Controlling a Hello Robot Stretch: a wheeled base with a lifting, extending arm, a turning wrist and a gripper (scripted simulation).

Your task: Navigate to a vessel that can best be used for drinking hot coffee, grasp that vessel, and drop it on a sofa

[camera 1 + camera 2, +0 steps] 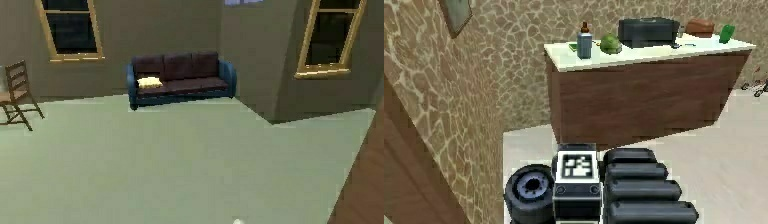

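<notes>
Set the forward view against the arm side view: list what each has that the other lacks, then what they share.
Forward view: a dark sofa with a yellow cushion, a wooden chair and two windows. Arm side view: a wood-fronted counter bearing a bottle, a dark box and green things, plus the arm and hand; whether it holds anything cannot be told. Both: pale floor.
</notes>
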